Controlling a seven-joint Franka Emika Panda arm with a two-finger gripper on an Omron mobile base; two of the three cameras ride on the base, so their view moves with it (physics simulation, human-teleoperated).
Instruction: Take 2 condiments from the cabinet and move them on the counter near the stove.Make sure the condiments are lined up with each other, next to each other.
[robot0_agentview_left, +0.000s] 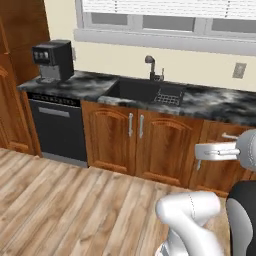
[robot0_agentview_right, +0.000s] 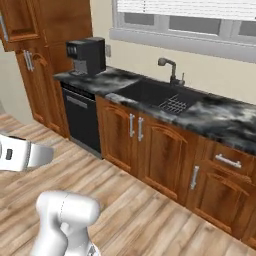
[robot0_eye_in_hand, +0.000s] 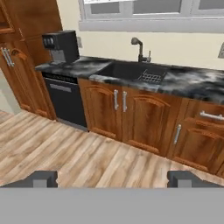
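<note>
My gripper (robot0_eye_in_hand: 113, 179) is open, with its two dark fingertips (robot0_eye_in_hand: 43, 178) far apart low in the hand view and nothing between them. It hangs over the wooden floor, facing the dark marbled counter (robot0_eye_in_hand: 192, 83) from a distance. The counter (robot0_agentview_left: 215, 102) (robot0_agentview_right: 220, 117) runs over reddish-brown cupboards. The tall cabinet (robot0_eye_in_hand: 22, 57) (robot0_agentview_left: 15, 75) (robot0_agentview_right: 40, 60) stands at the far left beyond the counter's end, with its doors shut in the part I see. The condiments and the stove are out of view.
A black coffee machine (robot0_agentview_left: 52, 60) stands on the counter's left end above a black dishwasher (robot0_agentview_left: 57, 127). A sink (robot0_agentview_left: 142, 90) with a faucet (robot0_agentview_left: 150, 62) lies mid-counter under the window. Open wooden floor (robot0_agentview_left: 60, 200) stretches between me and the cupboards.
</note>
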